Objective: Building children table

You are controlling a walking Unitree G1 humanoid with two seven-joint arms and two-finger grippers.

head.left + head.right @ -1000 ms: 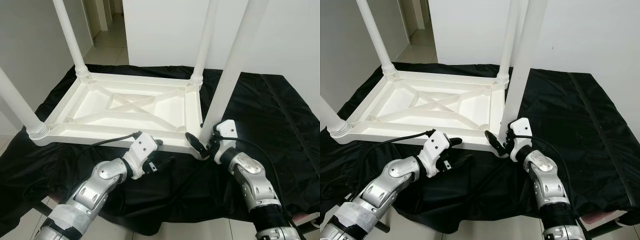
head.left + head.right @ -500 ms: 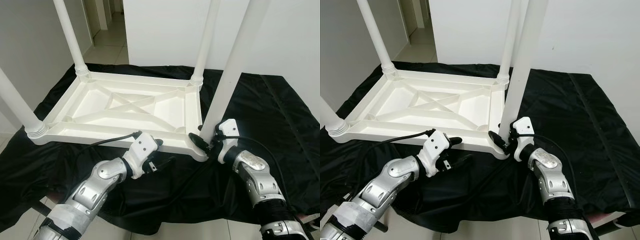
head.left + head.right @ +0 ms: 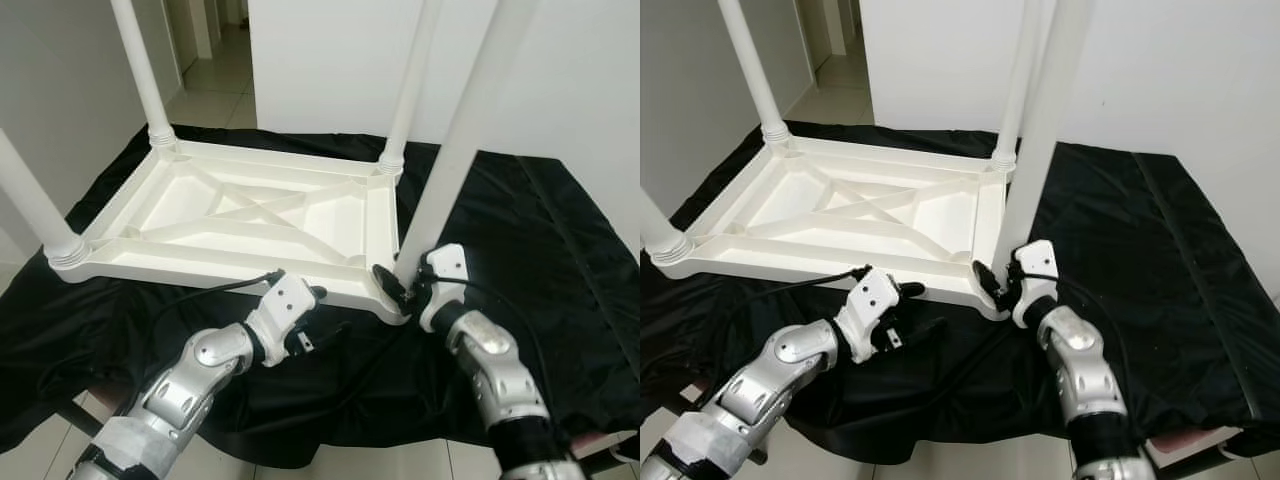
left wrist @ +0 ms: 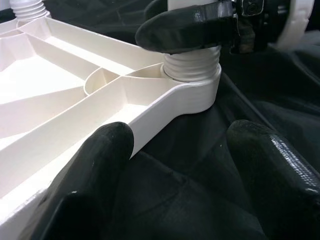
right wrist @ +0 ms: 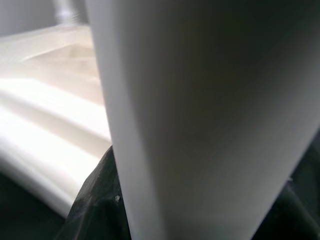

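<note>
**A:** How many of each thing are there?

**B:** One white table top (image 3: 250, 215), lying upside down on a black cloth (image 3: 520, 230). Four white legs rise from its corners: far-left (image 3: 140, 65), far-right (image 3: 410, 85), near-left (image 3: 30, 195), and the near-right leg (image 3: 470, 120). There are two grippers.

**A:** Where do the grippers sit?

**B:** The right gripper (image 3: 398, 290) is at the foot of the near-right leg, its fingers clamped around it just above the ribbed collar (image 4: 190, 65) seated in the corner socket. The left gripper (image 3: 310, 320) hovers by the near rim of the top, fingers (image 4: 100, 165) spread apart, one just beside the rim.

**A:** What differs from a second ago?

**B:** Hardly anything: the leg's foot stood at the corner socket then too, about as upright. The left gripper has barely moved.
</note>
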